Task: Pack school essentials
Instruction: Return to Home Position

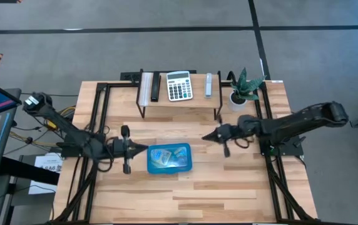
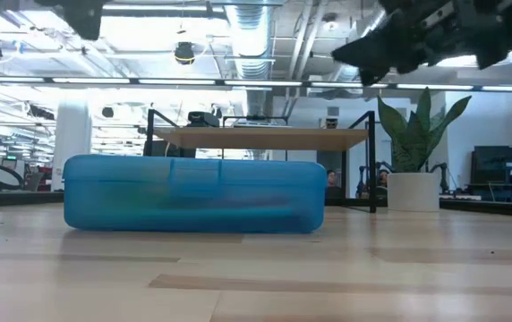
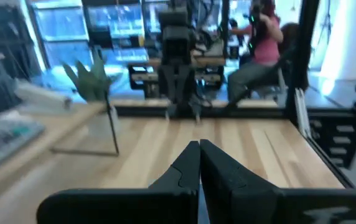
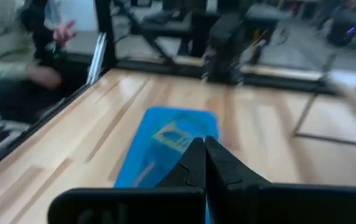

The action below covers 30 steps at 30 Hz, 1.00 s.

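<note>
I find the blue case (image 1: 169,158) lidded at table centre, with yellow stationery (image 1: 164,157) showing through it. My left gripper (image 1: 145,149) sits just beside it and the right gripper (image 1: 204,137) near it — both with fingers pressed together, holding nothing.

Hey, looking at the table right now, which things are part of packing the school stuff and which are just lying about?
Part of the job: stationery, inside the shut blue case; left claw and right claw, both shut, one on either side of the case.

Lying about: calculator; plant; the shelf the calculator sits on.
</note>
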Each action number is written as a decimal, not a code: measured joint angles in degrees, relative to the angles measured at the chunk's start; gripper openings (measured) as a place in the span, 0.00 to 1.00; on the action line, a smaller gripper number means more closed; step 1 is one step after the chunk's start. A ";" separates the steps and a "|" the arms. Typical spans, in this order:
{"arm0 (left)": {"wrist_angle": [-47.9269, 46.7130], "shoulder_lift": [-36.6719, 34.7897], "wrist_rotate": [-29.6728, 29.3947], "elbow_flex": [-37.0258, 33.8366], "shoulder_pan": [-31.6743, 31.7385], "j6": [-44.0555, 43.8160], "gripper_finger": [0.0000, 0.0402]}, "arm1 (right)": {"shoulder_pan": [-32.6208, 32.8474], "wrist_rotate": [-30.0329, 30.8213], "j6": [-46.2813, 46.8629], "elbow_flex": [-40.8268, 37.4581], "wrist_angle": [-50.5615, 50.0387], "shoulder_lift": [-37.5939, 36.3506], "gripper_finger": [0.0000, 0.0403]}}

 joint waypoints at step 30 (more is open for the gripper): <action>-18.32 -30.04 26.52 -1.14 27.79 7.96 0.00 | -8.80 1.65 -5.42 -12.98 -20.23 -51.73 0.02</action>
